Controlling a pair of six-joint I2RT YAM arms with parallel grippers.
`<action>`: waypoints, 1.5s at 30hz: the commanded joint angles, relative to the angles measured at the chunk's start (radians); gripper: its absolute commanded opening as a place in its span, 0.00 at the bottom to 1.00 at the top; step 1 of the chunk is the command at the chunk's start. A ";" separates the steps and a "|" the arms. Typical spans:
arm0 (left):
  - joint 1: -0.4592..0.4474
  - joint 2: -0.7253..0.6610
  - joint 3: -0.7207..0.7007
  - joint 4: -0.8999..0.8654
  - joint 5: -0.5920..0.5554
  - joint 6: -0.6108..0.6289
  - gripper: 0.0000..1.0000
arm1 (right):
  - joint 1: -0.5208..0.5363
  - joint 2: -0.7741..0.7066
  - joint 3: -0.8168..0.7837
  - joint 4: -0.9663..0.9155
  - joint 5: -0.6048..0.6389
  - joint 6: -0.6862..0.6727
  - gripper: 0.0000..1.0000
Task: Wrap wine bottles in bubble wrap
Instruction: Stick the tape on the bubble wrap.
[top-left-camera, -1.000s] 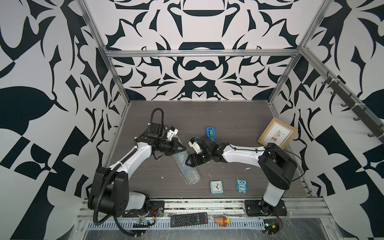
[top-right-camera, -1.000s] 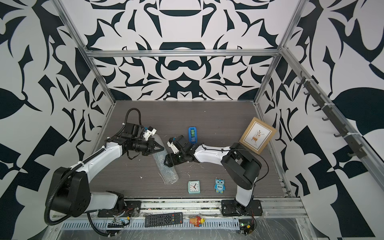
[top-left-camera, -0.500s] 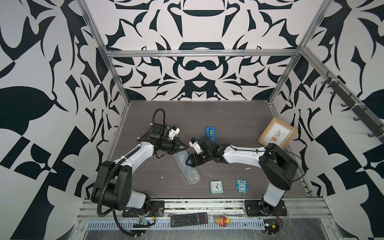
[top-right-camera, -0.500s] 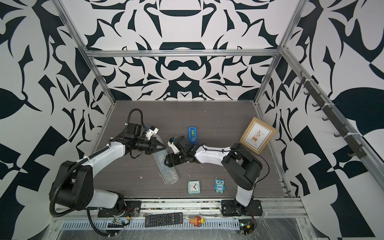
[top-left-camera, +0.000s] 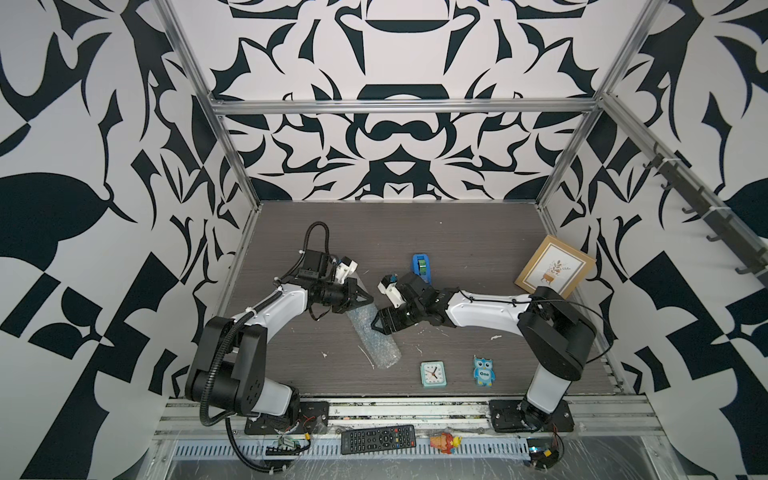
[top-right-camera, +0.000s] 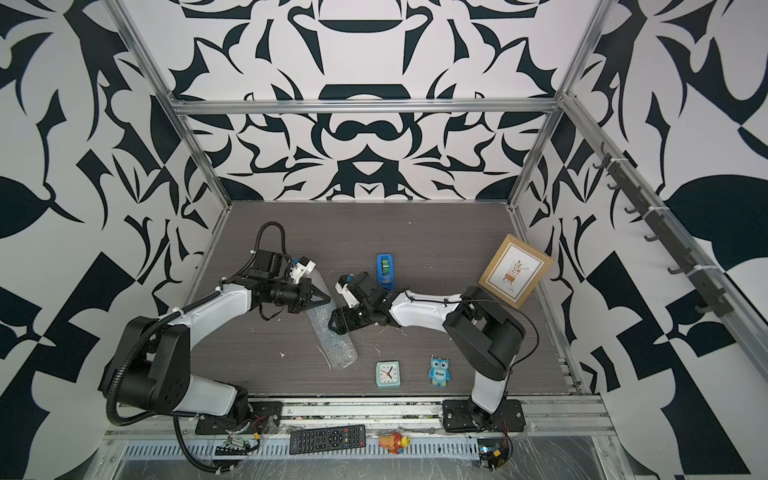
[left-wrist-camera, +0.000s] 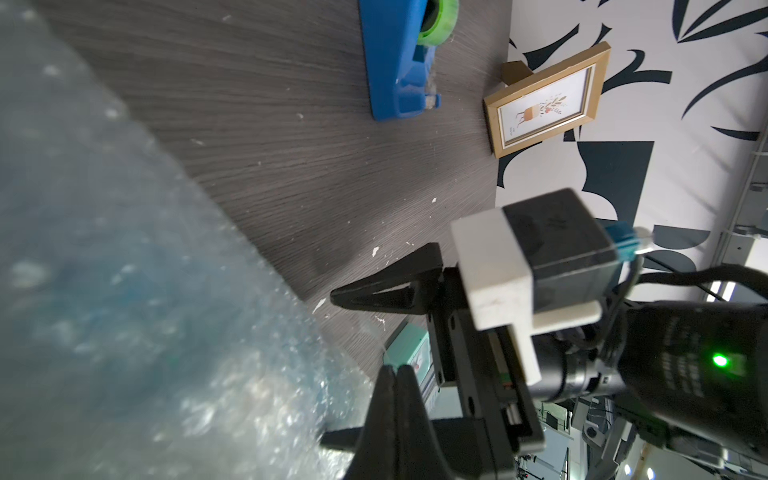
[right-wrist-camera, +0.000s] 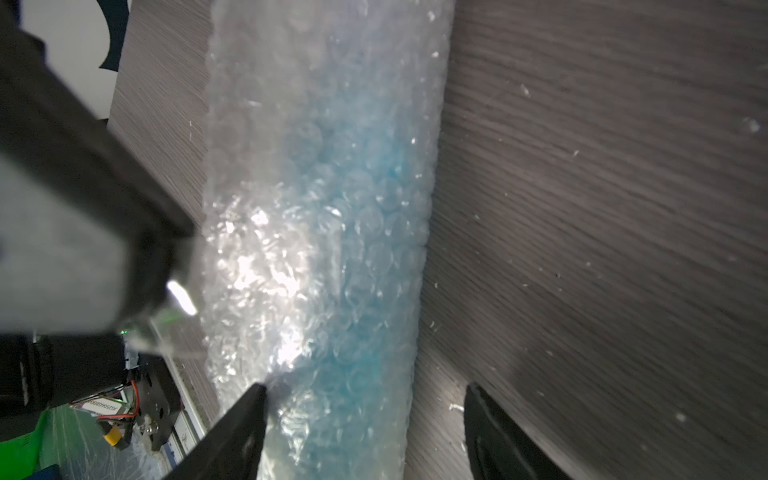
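We find the right gripper (right-wrist-camera: 365, 388) with its jaws spread wide and holding nothing. One finger lies against the bubble wrap (right-wrist-camera: 316, 104), and the other hangs clear of it over the bare table (right-wrist-camera: 602, 208). The wrap is rolled into a long tube lying flat on the table. The wine bottle (right-wrist-camera: 357, 187) shows only as a blue blur inside it, straight ahead of these fingertips.

Across the roll, the left gripper (top-left-camera: 368, 300) points back at the right one, its jaws pressed together. In its wrist view the tips meet just off the roll's edge, and we cannot tell whether anything thin is pinched there.

Behind the right gripper's wrist stands a blue tape dispenser (top-left-camera: 421, 268). Farther back, past the elbow, a picture frame (top-left-camera: 555, 270) leans on the wall. Beside the right forearm, towards its base, we see a small alarm clock (top-left-camera: 433, 374) and an owl figure (top-left-camera: 484, 371), both well apart from the roll.
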 joint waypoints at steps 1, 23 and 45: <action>0.020 -0.039 -0.010 -0.083 -0.014 0.052 0.00 | 0.008 -0.016 -0.008 -0.018 0.032 -0.004 0.75; 0.098 -0.127 -0.057 -0.242 -0.061 0.146 0.00 | 0.007 -0.018 0.004 -0.030 0.031 -0.008 0.75; 0.116 -0.135 -0.127 -0.167 -0.064 0.094 0.00 | 0.007 -0.019 0.060 -0.045 0.012 -0.007 0.75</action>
